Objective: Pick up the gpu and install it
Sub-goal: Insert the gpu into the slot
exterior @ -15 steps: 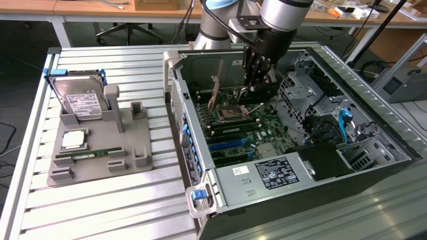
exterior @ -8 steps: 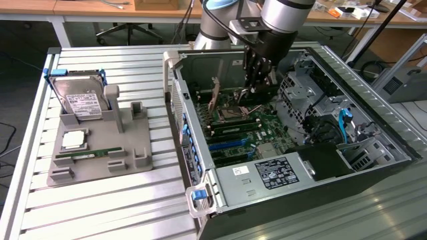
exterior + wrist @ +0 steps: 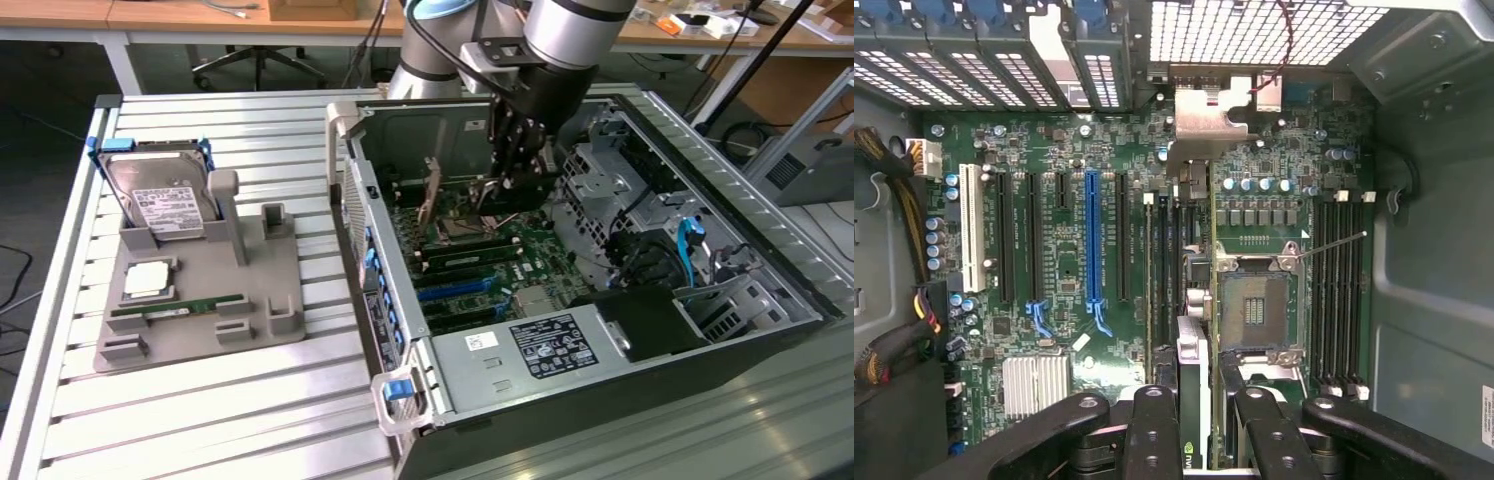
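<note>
Grip first: my pincer (image 3: 514, 188) stands partly closed, its fingers (image 3: 1154, 430) clamped on either side of the gpu (image 3: 1192, 385), which I hold edge-on. I hang inside the open computer case (image 3: 747, 300) with the card over the motherboard (image 3: 1054, 260), between the black expansion slots (image 3: 1124, 235) and the bare processor socket (image 3: 1254, 310) (whether it touches a slot I cannot tell). Its silver bracket (image 3: 1204, 115) points at the vented rear wall. Outside the case, on the exterior view's left, a hard drive (image 3: 160, 200) and a memory stick (image 3: 180, 308) sit on a grey stand (image 3: 267, 300).
</note>
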